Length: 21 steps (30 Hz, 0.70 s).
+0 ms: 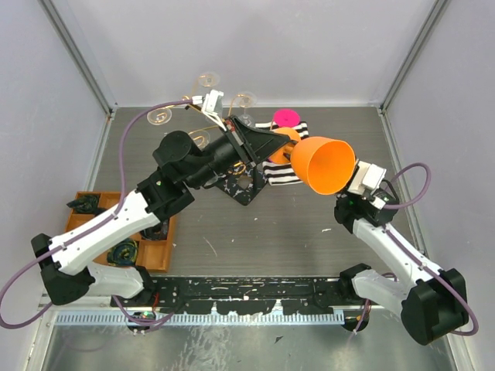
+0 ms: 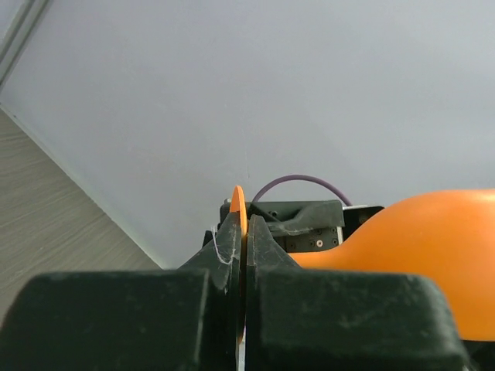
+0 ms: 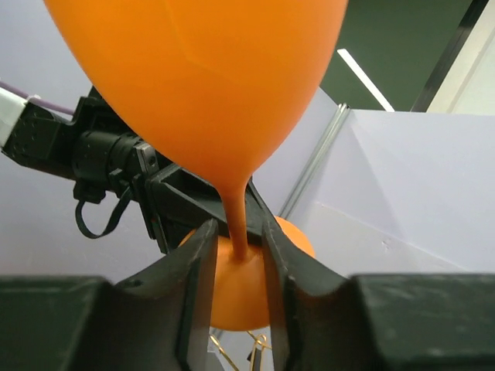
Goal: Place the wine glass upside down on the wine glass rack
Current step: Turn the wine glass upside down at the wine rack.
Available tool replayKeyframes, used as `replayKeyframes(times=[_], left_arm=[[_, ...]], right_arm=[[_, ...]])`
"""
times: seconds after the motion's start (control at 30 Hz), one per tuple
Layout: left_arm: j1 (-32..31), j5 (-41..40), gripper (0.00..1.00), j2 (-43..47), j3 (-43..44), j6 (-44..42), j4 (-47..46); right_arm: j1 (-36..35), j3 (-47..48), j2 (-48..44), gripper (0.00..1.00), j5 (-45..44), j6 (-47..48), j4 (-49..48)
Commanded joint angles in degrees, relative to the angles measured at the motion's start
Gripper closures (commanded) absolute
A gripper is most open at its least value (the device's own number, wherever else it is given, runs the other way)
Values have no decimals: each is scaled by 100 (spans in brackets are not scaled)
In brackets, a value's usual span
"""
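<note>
An orange wine glass (image 1: 323, 164) hangs on its side in the air between my two arms, above the wine glass rack (image 1: 246, 191), whose gold wire rises from a black marbled base. My left gripper (image 2: 244, 224) is shut on the thin edge of the glass's foot (image 2: 238, 202), with the bowl (image 2: 433, 247) to its right. In the right wrist view, my right gripper (image 3: 238, 232) is open. Its fingers stand either side of the stem (image 3: 239, 220) with a small gap on each side. The foot (image 3: 240, 297) sits behind them. Gold wire (image 3: 255, 349) shows below.
A black-and-white striped cloth (image 1: 282, 175) lies by the rack, and a pink round object (image 1: 288, 117) sits behind it. Clear glasses (image 1: 207, 80) stand at the back left. A wooden tray (image 1: 158, 251) holding dark items sits at the left. Grey walls enclose the table.
</note>
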<state>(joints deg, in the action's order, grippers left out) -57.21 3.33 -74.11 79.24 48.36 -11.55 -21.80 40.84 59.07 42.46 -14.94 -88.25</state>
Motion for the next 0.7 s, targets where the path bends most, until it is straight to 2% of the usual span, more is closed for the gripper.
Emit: replayKeyframes(times=[0.0, 0.13, 0.23, 0.33, 0.5, 0.67], left_arm=[[-52, -49, 100, 407, -80, -319, -34], [-46, -282, 100, 634, -84, -752, 234], [-46, -481, 100, 782, 13, -1221, 625], [-37, -681, 98, 900, 155, -1762, 1071], [-39, -1139, 100, 1071, 422, -2954, 2010], [-36, -1629, 100, 1074, 771, -4275, 2988]], right_arm=[[-34, -229, -247, 58, -143, 347, -311], [-31, -545, -707, 46, -338, 808, 759], [-27, -719, -1085, 41, -601, 987, 1623], [-28, -833, -1445, 34, -1013, 995, 2764], [-34, -863, -2200, 31, -2095, 532, 4858], [-29, -438, -2773, 31, -2642, 115, 7203]])
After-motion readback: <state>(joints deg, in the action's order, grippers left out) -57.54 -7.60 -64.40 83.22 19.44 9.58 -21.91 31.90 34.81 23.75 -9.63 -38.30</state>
